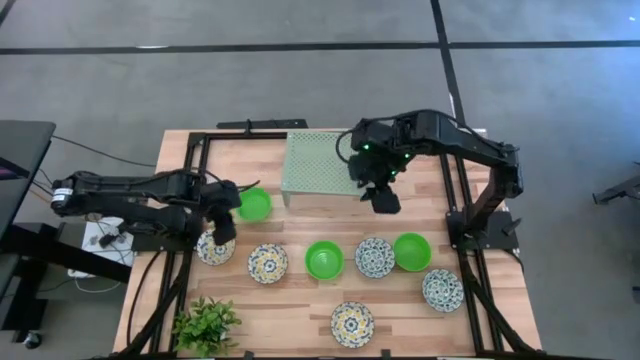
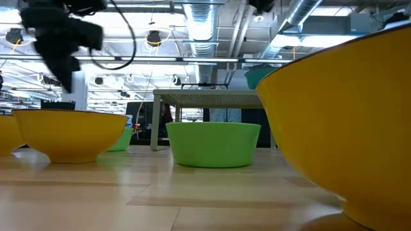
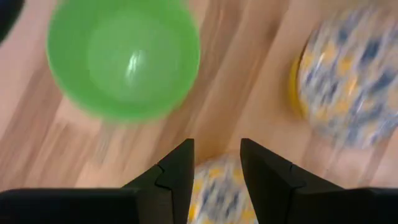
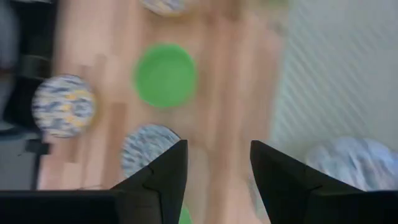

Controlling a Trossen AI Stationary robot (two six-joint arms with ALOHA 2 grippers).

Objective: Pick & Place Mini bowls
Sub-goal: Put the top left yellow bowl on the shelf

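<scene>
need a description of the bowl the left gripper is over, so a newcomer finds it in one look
In the high view, start at the leafy plant at the table's near left corner. Just beyond it, a row of bowls crosses the table; take its leftmost, the patterned bowl under the left gripper. Its neighbour beyond is plain green; this one is white, yellow-blue floral.

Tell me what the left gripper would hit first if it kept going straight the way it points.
Most likely the floral bowl directly beyond the left gripper, whose open fingers frame it. The green bowl lies off to one side. How far off the floral bowl lies is unclear.
</scene>
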